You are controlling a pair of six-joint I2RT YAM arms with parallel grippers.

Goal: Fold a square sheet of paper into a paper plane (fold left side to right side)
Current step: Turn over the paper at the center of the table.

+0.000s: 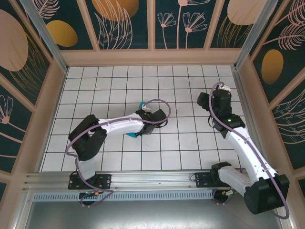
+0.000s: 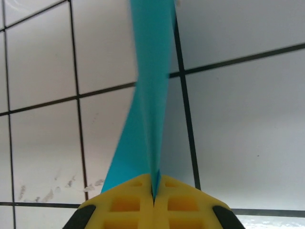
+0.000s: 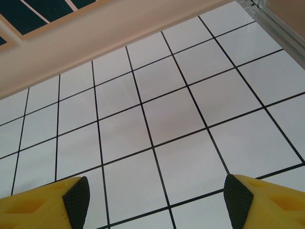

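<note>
Cyan paper [image 2: 150, 71], folded slim, is pinched edge-on between the left gripper's [image 2: 153, 191] closed yellow fingers [image 2: 126, 202] and stretches forward from their tips over the tiled table [image 2: 248, 119]. To the right, the right gripper [image 3: 157, 195] gapes wide, holding nothing, with bare tiles between its fingers [image 3: 76, 198].

No legible text, labels or numbers anywhere.

Open tiled floor [image 3: 157, 119] ahead of the right tool [image 3: 156, 195], back wall [image 3: 95, 43] beyond, side wall [image 3: 288, 12] just right.
</note>
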